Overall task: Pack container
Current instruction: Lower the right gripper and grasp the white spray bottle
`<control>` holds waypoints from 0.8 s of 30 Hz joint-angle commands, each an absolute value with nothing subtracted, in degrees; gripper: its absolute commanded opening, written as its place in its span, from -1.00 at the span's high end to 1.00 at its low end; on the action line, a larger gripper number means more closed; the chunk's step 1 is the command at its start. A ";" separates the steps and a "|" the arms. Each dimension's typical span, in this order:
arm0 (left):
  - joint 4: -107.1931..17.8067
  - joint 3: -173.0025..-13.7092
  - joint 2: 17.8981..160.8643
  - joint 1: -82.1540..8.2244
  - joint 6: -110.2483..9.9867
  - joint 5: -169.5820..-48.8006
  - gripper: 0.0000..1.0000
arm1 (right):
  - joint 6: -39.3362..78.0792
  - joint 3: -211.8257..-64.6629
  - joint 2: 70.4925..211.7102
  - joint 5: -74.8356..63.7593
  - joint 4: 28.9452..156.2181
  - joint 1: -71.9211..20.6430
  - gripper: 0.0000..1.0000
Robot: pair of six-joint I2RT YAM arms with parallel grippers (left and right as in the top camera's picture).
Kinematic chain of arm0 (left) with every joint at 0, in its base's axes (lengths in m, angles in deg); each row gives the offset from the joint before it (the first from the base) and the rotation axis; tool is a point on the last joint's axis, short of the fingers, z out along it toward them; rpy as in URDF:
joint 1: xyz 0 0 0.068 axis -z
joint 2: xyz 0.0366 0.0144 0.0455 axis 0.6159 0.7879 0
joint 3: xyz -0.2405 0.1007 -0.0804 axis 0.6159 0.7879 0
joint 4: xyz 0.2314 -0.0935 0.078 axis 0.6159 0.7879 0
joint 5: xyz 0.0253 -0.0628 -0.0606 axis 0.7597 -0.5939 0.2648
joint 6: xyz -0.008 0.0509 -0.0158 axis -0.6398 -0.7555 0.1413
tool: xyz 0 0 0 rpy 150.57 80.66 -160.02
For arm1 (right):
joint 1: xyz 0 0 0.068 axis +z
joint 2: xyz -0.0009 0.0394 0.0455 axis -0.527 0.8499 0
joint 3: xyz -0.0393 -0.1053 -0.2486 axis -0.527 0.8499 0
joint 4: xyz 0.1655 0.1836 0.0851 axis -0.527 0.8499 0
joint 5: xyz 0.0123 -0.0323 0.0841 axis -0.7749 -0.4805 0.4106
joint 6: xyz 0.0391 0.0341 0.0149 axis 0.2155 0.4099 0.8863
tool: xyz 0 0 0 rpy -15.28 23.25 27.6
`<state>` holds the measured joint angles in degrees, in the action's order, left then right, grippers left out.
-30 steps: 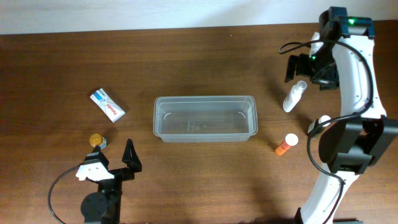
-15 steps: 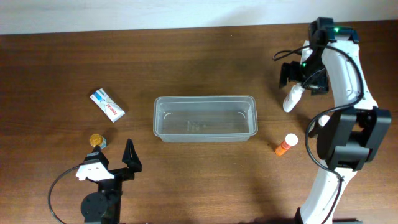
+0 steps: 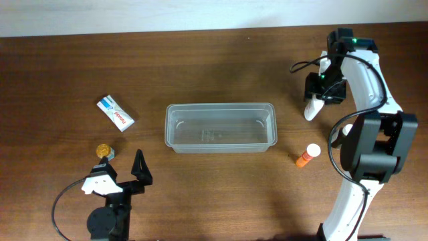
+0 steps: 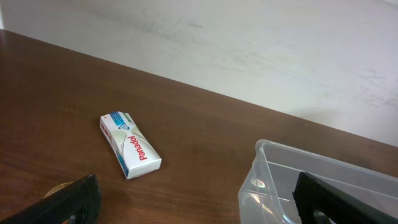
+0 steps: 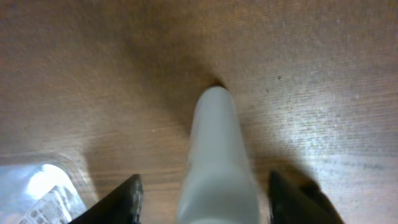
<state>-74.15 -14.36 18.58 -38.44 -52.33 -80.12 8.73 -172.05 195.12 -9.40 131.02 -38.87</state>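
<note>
The clear container point(image 3: 219, 106) stands mid-table, its near corner point(image 4: 273, 180) showing in the left wrist view. A white bottle point(image 3: 311, 110) lies to its right. My right gripper point(image 3: 322, 90) is down over this bottle point(image 5: 217, 149). In the right wrist view the right gripper point(image 5: 210, 202) has one dark finger on each side of the bottle, and a strip of wood shows in each gap, so it is open. My left gripper point(image 3: 124, 175) rests at the front left, wide open and holding nothing point(image 4: 199, 208).
An orange bottle with a white cap point(image 3: 307, 156) lies right of the container's front corner. A white and blue box point(image 3: 115, 112) point(image 4: 130, 144) lies at the left, with a small gold-lidded jar point(image 3: 103, 150) near my left gripper. The container's corner point(image 5: 34, 190) shows beside the right fingers.
My right gripper has moved left and down over the white bottle, and its jaws have narrowed around it. The left arm has not moved.
</note>
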 commanded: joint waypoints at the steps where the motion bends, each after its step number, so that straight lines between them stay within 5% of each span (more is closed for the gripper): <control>1: -74.17 -14.02 18.03 -38.66 -52.81 -80.78 -0.99 | 8.64 -170.23 195.45 -9.90 130.23 -38.63 0.06; 7: -74.17 -14.02 18.03 -38.66 -52.81 -80.78 -0.99 | 8.64 -170.01 195.43 -12.37 130.41 -38.63 0.53; 24: -74.17 -14.02 18.03 -38.66 -52.81 -80.78 -0.99 | 8.64 -184.05 194.73 -9.24 140.77 -38.37 0.57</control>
